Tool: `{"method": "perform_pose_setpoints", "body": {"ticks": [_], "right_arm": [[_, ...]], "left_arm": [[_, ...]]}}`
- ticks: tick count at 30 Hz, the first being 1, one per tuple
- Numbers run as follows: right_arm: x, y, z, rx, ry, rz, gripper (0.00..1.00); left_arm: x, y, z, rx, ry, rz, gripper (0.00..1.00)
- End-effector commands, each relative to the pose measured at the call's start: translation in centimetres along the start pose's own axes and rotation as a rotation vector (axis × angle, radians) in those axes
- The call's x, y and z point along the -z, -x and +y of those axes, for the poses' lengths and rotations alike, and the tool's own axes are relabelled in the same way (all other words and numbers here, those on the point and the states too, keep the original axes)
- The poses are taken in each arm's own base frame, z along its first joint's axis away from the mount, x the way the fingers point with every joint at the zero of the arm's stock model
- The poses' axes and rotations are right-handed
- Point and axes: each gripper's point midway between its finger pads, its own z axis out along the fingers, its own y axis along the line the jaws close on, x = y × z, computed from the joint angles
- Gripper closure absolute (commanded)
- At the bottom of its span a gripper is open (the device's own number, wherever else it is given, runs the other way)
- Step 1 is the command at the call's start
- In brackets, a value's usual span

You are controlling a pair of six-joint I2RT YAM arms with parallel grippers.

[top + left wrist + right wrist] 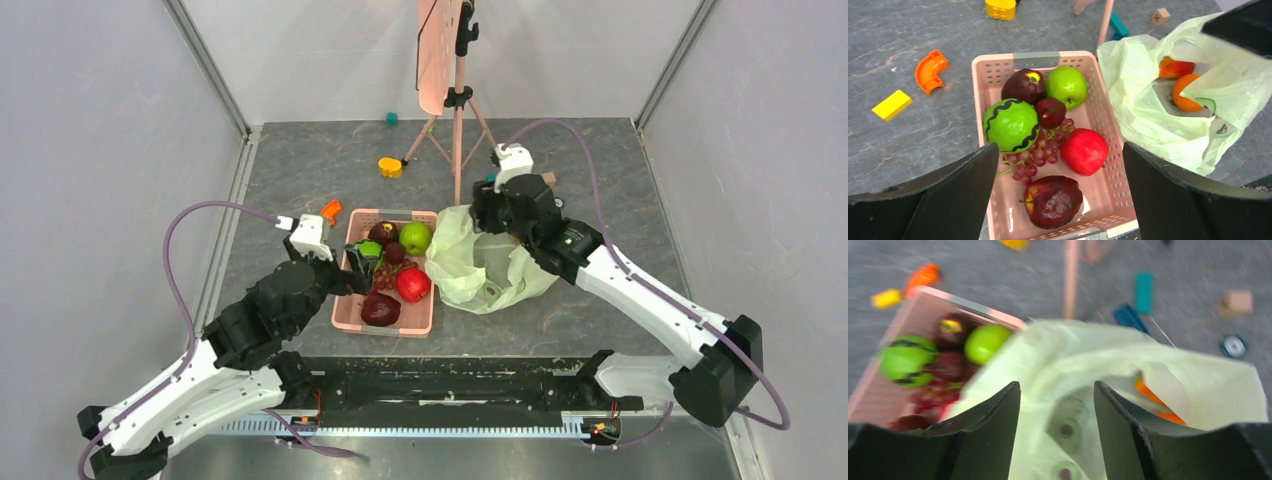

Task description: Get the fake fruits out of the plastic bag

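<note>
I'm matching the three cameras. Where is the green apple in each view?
Top external: green apple in the far right corner of the pink basket, beside the plastic bag.
Left wrist: upper middle, by the basket's far wall.
Right wrist: left of centre, blurred, just past the bag's edge.
Shared landmark: the pink basket.

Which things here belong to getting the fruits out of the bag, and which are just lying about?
Job: bag, with orange and oblong fruit inside; green apple, red apple, zigzag ball, in the basket.
Lying about: maroon fruits, grapes, yellow block, orange elbow piece, wooden cube, stand.
</note>
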Motion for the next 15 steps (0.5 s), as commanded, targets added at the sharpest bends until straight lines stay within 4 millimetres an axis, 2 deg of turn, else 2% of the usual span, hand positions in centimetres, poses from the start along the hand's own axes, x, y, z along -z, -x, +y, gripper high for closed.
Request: {"method": "perform_pose_setpoints", "body": {"ticks": [1,3,6,8,11,15], "right_arm": [[-1.3,-6.9,-4.8,-0.066,-0.109,0.168,0.44],[-1.8,-8.1,-4.3,-0.069,-0.063,0.201,0.47],[-2.7,-9.6,-2.6,-0.067,0.040,0.238,0.51],[-3.2,-10.4,-2.9,-0.060,0.026,0.260,0.53],[-3.3,-11.9,-5.6,-0.054,-0.101,0.300,0.56],[-2.0,-14.3,-10.0,-0.078,-0.269,0.349,0.57]], "left_arm": [[-1.0,1.2,-2.9,0.023,-0.105,-0.025,0.00],[-1.7,1.4,-4.3,0.019,-0.144,-0.009,0.00],[-3.1,1.6,-6.4,0.017,-0.193,0.008,0.00],[-4.1,1.7,-7.8,0.024,-0.225,0.008,0.00],[-5.7,1.6,-10.1,0.048,-0.283,0.012,0.00],[-8.2,1.0,-14.0,0.082,-0.382,0.046,0.00]]}}
